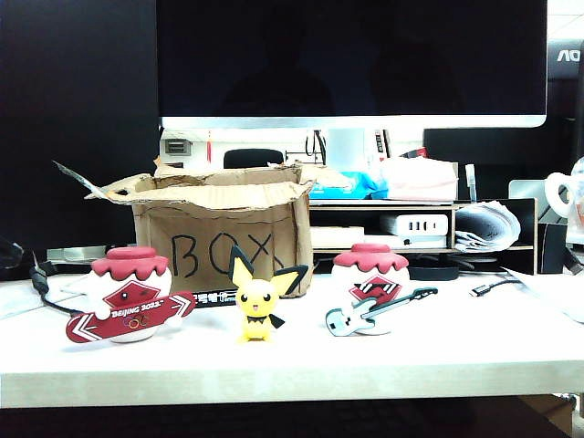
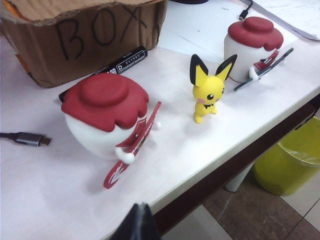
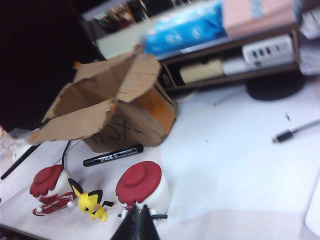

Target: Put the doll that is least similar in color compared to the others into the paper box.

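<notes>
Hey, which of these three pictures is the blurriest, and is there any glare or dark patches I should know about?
The right wrist view is the softest: the shelf and cardboard box look smeared. The left wrist view is sharp on the yellow doll, with soft shadows on the table. The exterior view is bright on the table front but black across the monitor.

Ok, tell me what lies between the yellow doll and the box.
A black marker lies on the table between the yellow doll and the box, close against the box front; the left wrist view shows it best.
</notes>
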Action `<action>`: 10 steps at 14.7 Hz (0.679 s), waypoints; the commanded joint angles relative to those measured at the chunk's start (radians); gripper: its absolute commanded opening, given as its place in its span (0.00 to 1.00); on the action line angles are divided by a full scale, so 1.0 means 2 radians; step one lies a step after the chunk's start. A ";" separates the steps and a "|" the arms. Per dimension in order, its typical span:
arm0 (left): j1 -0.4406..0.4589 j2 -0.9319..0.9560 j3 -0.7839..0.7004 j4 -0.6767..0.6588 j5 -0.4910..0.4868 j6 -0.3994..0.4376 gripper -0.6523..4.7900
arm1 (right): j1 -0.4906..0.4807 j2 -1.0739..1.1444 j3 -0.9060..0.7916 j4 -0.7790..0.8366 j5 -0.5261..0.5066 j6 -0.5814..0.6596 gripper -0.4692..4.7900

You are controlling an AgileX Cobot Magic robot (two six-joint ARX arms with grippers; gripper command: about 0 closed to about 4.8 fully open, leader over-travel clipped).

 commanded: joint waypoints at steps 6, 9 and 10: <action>0.000 0.000 0.000 0.003 0.000 0.000 0.11 | 0.175 0.427 0.249 -0.054 -0.046 -0.161 0.08; 0.000 -0.002 0.000 0.003 0.001 0.000 0.11 | 0.262 0.604 0.374 -0.118 -0.001 -0.227 0.08; 0.000 -0.002 0.000 0.003 0.001 0.000 0.11 | 0.280 0.636 0.405 -0.150 0.032 -0.253 0.09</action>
